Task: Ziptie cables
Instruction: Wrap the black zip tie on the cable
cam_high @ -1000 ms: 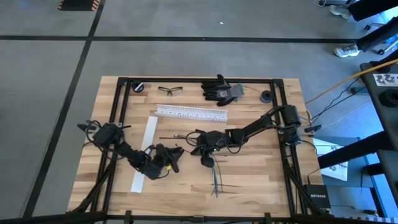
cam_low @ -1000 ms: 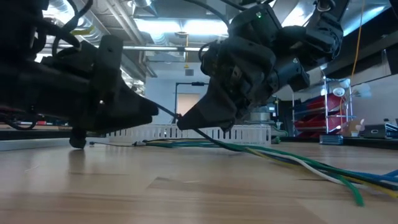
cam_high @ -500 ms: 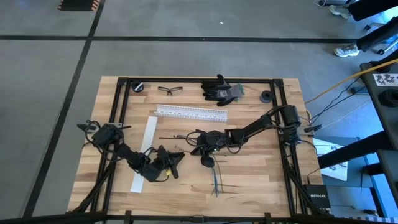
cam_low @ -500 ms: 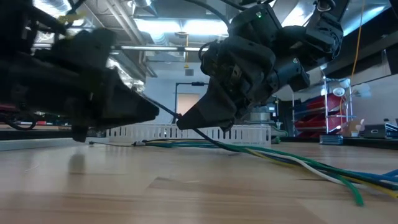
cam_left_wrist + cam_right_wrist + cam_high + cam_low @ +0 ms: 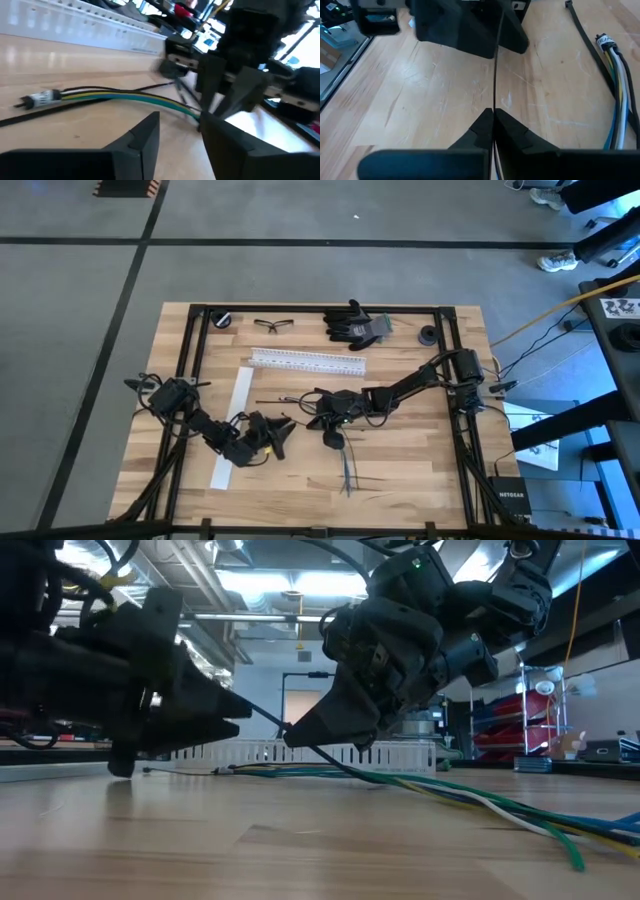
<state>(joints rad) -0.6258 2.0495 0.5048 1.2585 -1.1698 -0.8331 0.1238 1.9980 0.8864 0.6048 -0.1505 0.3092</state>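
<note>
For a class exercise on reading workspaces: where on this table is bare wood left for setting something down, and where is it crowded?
Free: the wooden table's near-right area beside the bundle of thin dark cables. Crowded: the middle, where the left pincer and right pincer meet, below the white slotted plastic rail.

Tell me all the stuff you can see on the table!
Wooden table: one, light brown.
White slotted plastic rail: one, far middle.
Flat white strip: one, left side.
Clear safety glasses: one pair, far edge.
Black work gloves: a pile, far edge.
Round black knob: one, far left corner.
Round black cap: one, far right.
Coloured cables: one bundle, green, yellow, white and dark, near middle.
Thin black zip tie: one, pinched in the right hand.
Left hand: black, beside the white strip.
Right hand: black, shut on the tie.
</note>
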